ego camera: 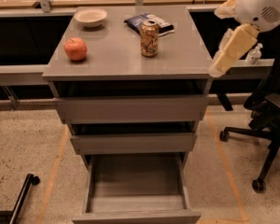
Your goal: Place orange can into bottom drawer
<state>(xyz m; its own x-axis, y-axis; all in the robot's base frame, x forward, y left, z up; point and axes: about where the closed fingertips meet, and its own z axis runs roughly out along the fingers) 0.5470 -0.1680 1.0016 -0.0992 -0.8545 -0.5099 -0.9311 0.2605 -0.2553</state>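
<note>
Countertop [116, 55]: upright orange can [149, 31], gripper [218, 70] right

A small orange-tan aluminium drink can [150, 38] with a silver top stands upright on the grey bench [112, 64], right of centre towards the front. The deep grey bottom drawer [135, 216] is pulled out below two shallower ones. The cream claw [218, 70] hangs by the bench's right edge, apart from the can.

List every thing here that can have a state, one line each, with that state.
orange can: upright on the cabinet top, unheld
bottom drawer: pulled open, empty
upper drawers: pushed in or nearly so
bowl: upright, empty
apple: whole, on the cabinet top
gripper: in the air beside the cabinet's right edge, apart from the can
</note>
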